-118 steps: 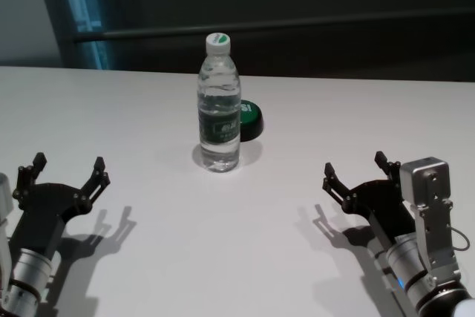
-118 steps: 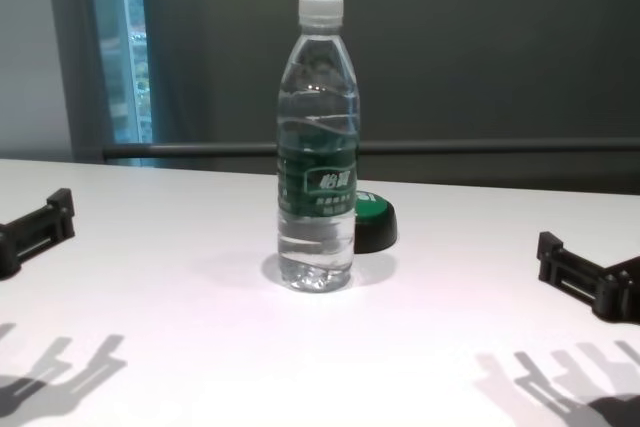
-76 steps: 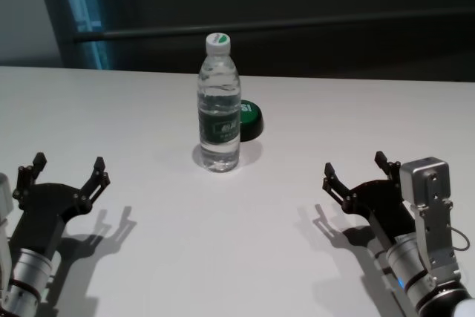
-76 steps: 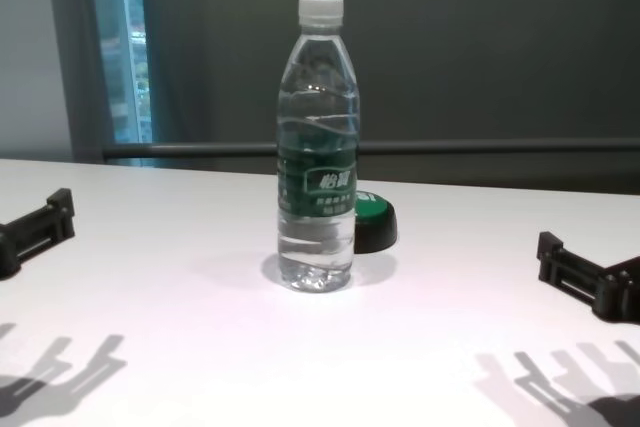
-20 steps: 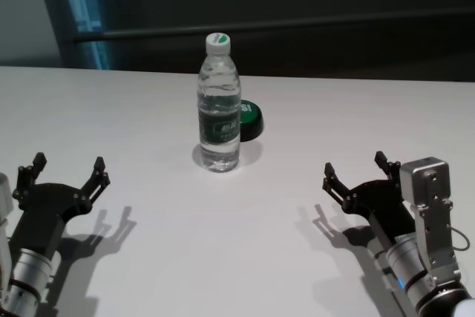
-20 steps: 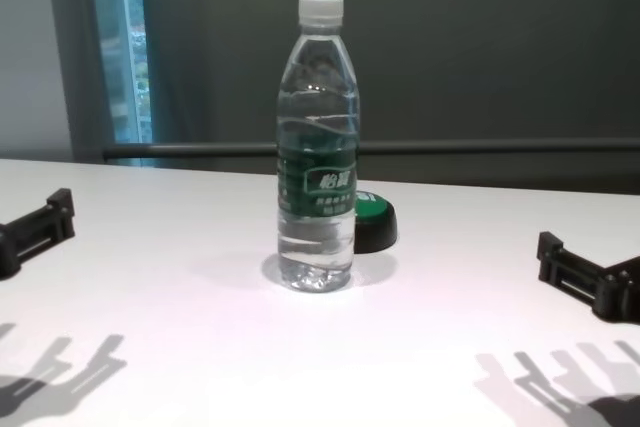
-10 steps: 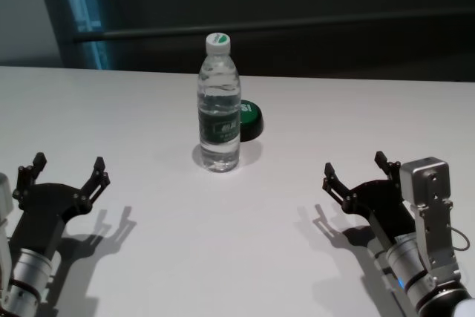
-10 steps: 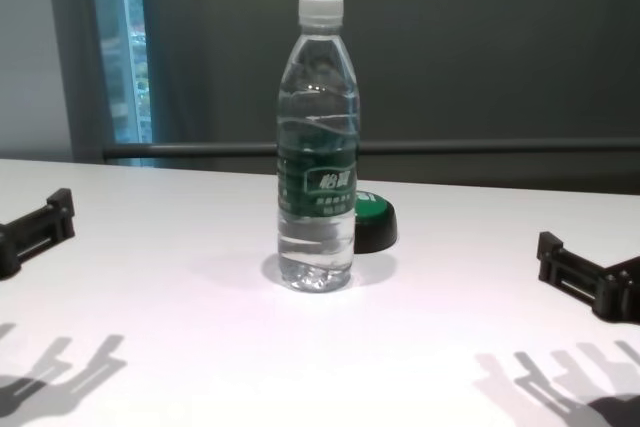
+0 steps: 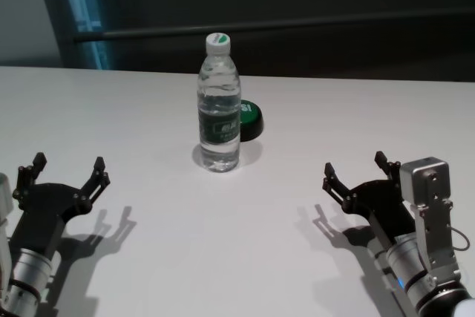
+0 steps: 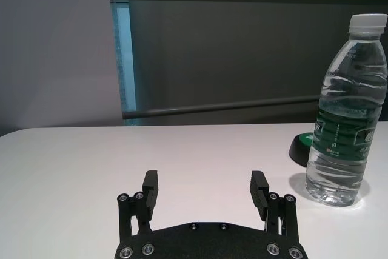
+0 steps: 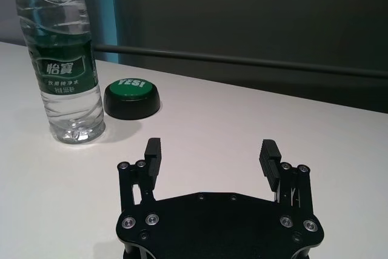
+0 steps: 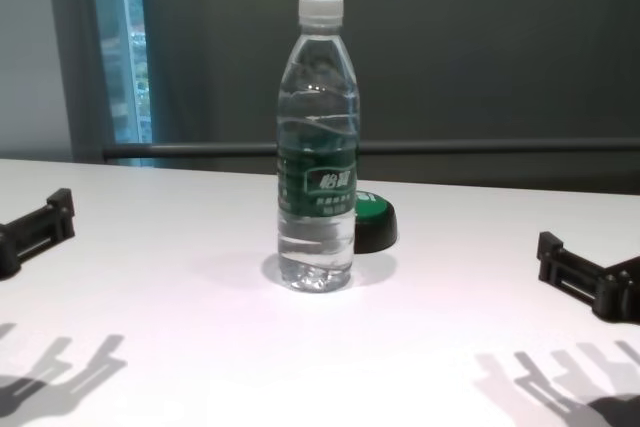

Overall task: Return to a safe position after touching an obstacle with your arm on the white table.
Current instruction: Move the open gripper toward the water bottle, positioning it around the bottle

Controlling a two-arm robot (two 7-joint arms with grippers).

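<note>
The obstacle, a tall clear water bottle (image 9: pixel 219 113) with a white cap and dark green label, stands upright mid-table on the white table (image 9: pixel 237 257). It also shows in the chest view as the bottle (image 12: pixel 317 147), and in both wrist views (image 10: pixel 345 113) (image 11: pixel 60 59). My left gripper (image 9: pixel 67 170) hovers low over the near left of the table, open and empty, well short of the bottle. My right gripper (image 9: pixel 355 168) sits at the near right, open and empty too. In the wrist views the left gripper (image 10: pixel 206 189) and right gripper (image 11: pixel 210 154) hold nothing.
A round black button with a green top marked YES! (image 9: pixel 249 119) sits just behind and right of the bottle, close to it (image 11: pixel 131 94). A dark rail and wall (image 9: pixel 297 27) run beyond the table's far edge.
</note>
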